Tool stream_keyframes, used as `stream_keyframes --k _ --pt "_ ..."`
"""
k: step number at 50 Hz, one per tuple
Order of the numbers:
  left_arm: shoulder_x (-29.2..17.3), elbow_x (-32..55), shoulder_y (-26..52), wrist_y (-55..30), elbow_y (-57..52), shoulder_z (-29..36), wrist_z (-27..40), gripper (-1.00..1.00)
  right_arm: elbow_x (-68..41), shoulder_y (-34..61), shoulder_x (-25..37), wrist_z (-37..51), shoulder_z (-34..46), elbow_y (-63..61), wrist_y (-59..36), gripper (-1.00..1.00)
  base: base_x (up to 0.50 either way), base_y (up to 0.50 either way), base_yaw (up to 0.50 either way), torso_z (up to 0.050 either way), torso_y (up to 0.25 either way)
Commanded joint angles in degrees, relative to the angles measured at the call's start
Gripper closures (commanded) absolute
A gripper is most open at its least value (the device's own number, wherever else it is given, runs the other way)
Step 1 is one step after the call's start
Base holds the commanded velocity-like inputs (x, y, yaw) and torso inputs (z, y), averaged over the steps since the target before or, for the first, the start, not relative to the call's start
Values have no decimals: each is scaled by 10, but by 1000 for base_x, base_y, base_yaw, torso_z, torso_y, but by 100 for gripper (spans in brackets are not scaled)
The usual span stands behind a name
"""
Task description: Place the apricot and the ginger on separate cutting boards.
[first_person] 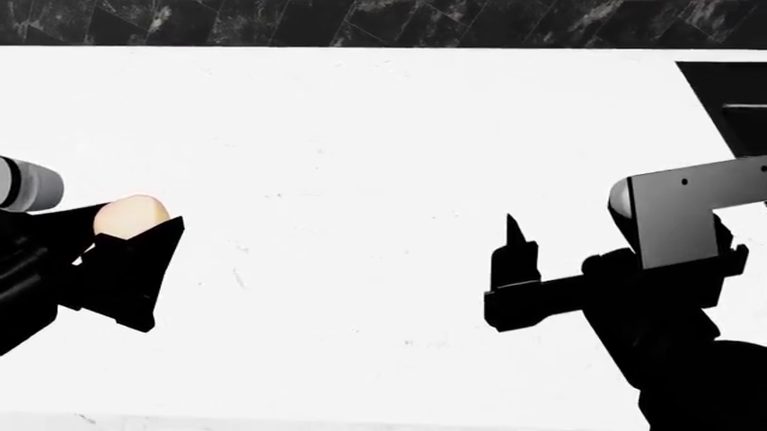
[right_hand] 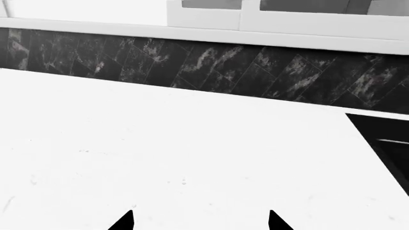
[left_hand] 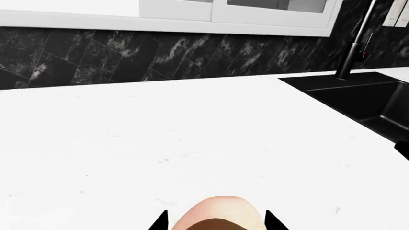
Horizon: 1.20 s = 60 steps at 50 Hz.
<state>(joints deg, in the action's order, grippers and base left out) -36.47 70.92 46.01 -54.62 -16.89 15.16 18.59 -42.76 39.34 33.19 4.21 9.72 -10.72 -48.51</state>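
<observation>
The apricot (left_hand: 221, 211), a small smooth cream-peach fruit, sits between the black fingertips of my left gripper (left_hand: 215, 221), which is shut on it. In the head view the apricot (first_person: 129, 214) shows at the far left, held over the white counter (first_person: 359, 162) by the left gripper (first_person: 138, 226). My right gripper (first_person: 561, 247) hangs open over the counter's right part with nothing between its fingers; the right wrist view shows only bare counter beyond the right gripper (right_hand: 201, 221). The ginger and the cutting boards are out of view.
A black sink (left_hand: 364, 100) with a black faucet (left_hand: 355, 48) is set into the counter at the right, also seen as the sink (first_person: 725, 94) in the head view. A dark marbled backsplash (right_hand: 211, 67) runs along the counter's far edge under white cabinets (left_hand: 243, 12).
</observation>
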Motion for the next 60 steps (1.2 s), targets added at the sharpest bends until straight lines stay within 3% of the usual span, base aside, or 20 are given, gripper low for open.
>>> stream_keyframes --k 1,60 --pt "0 2 -17 12 -1 -2 3 100 5 -9 1 3 3 1 5 -100 -62 -332 0 0 0" --pt "-4 14 -21 20 -5 -2 8 100 2 -17 4 0 11 1 14 -100 -25 -442 0 0 0"
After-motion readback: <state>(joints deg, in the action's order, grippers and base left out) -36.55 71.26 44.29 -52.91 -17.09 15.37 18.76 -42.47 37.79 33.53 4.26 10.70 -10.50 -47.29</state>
